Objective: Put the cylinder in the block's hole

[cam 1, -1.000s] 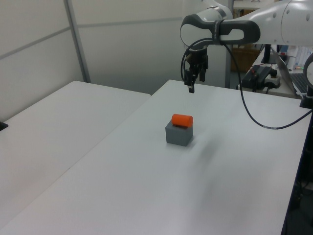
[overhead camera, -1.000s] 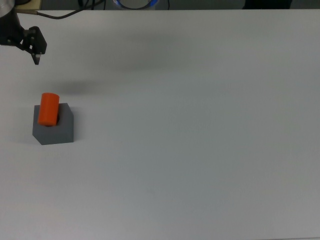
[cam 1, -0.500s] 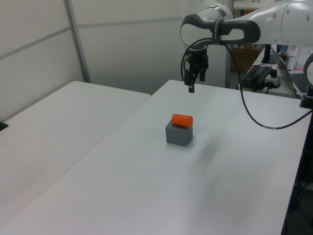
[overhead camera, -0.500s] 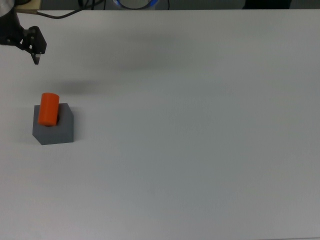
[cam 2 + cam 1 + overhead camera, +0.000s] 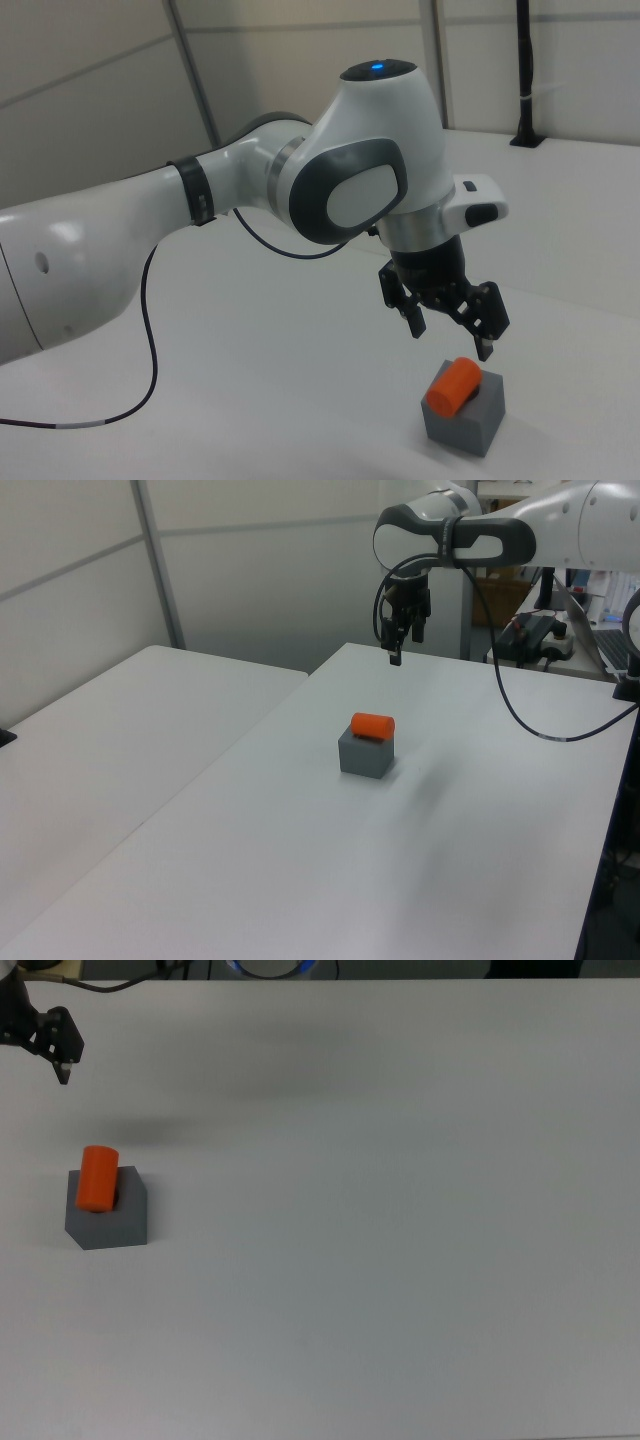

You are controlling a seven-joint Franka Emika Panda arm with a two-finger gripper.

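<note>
The orange cylinder [image 5: 97,1178] lies on its side on the grey block [image 5: 108,1212], well in from the table's [image 5: 400,1210] edge, not seated upright; the tool [image 5: 447,322] hangs above, spread wide, empty.

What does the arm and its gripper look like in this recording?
The arm is glossy white with rounded grey joint covers, a black band and a small blue light on top. A black cable loops beside it. The gripper is black, with two slim fingers.
</note>
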